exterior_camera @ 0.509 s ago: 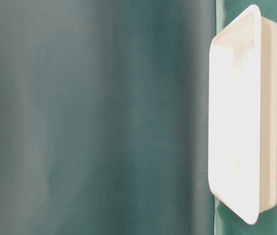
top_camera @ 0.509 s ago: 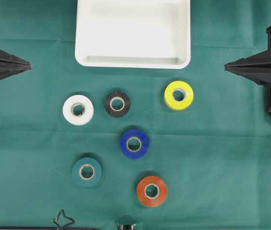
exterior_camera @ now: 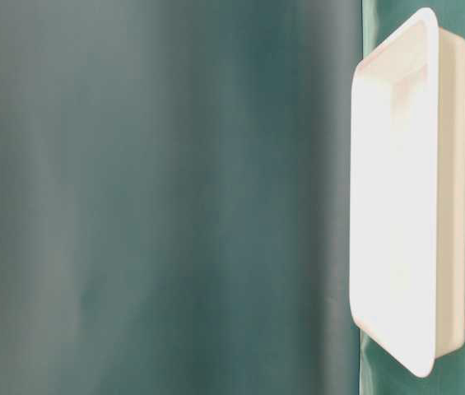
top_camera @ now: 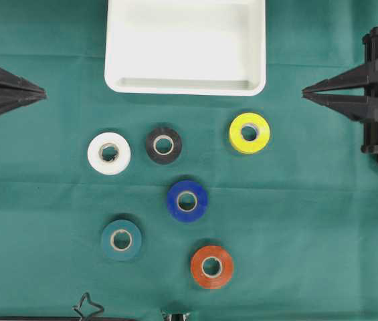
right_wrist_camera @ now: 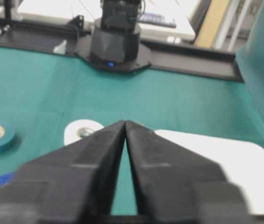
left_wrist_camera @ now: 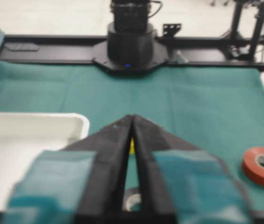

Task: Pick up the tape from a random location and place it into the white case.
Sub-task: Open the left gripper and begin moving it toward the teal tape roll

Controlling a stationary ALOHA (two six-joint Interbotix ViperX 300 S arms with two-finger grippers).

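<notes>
A: Where are the tapes sitting?

B: Six rolls are lying flat on the green-clothed desk (top_camera: 322, 221), all outside the shallow white rectangular plastic case (top_camera: 185, 85), which is resting at the top centre of the overhead view and holding nothing. Just below it are lying the white tape roll (top_camera: 109, 153), the black tape roll (top_camera: 163, 145) and the yellow tape roll (top_camera: 249, 132); further down, the blue tape roll (top_camera: 187, 200), the teal tape roll (top_camera: 121, 239) and the orange tape roll (top_camera: 211, 267).

A: And the claws?

B: Both are clenched on nothing. The left claw (top_camera: 41, 92) is hanging at the left edge, the right claw (top_camera: 305, 91) at the right edge, each pointing inward with its tips meeting, level with the case's near rim.

A: Which arm is better placed?

B: I'm judging the yellow roll the handiest: it is lying near the right claw, slightly below and inward of its tip, and close under the case's right corner. The white roll is lying likewise for the left claw, though a little further off. Each roll is round with its hole facing up, so no grip direction is favoured.

A: Is the table-level view helping?

B: Hardly; it is showing mostly blurred green and the case side-on, apparently empty.
</notes>
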